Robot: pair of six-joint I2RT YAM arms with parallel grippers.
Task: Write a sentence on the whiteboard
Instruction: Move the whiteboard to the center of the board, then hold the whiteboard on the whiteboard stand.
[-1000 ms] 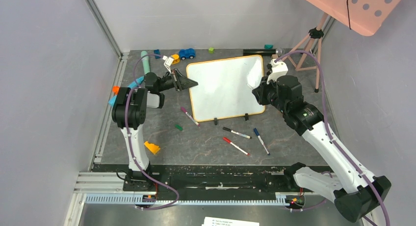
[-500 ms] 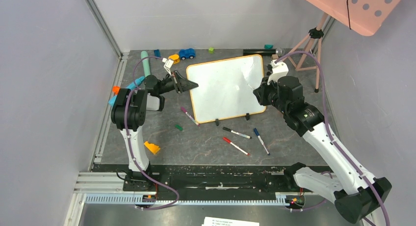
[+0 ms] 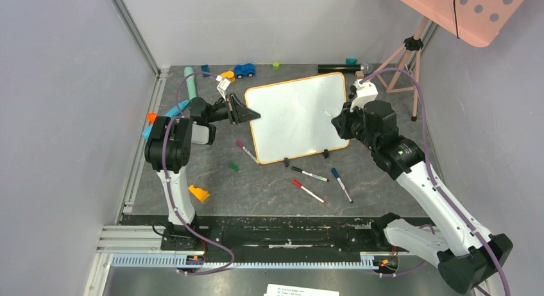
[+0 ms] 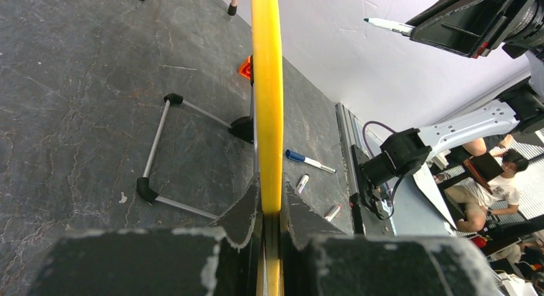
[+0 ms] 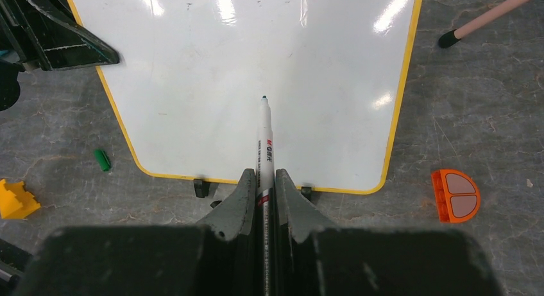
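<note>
One orange-framed white rectangular whiteboard point(image 3: 295, 116). Four loose markers off its clip-foot edge: purple-capped marker point(image 3: 247, 151), black-capped marker point(image 3: 309, 174), red-capped marker point(image 3: 308, 191), blue-capped marker point(image 3: 341, 184). One white-barrelled marker point(image 5: 265, 142) over its face. One small green cap point(image 3: 233, 166) near its corner. Two toy cars past its far edge: blue toy car point(image 3: 244, 70), yellow toy car point(image 3: 228, 74).

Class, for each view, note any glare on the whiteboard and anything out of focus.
Right wrist view: glare streaks near the far edge of the whiteboard; the right gripper is blurred. Left wrist view: the left gripper is blurred too. Top view: no strong glare.
</note>
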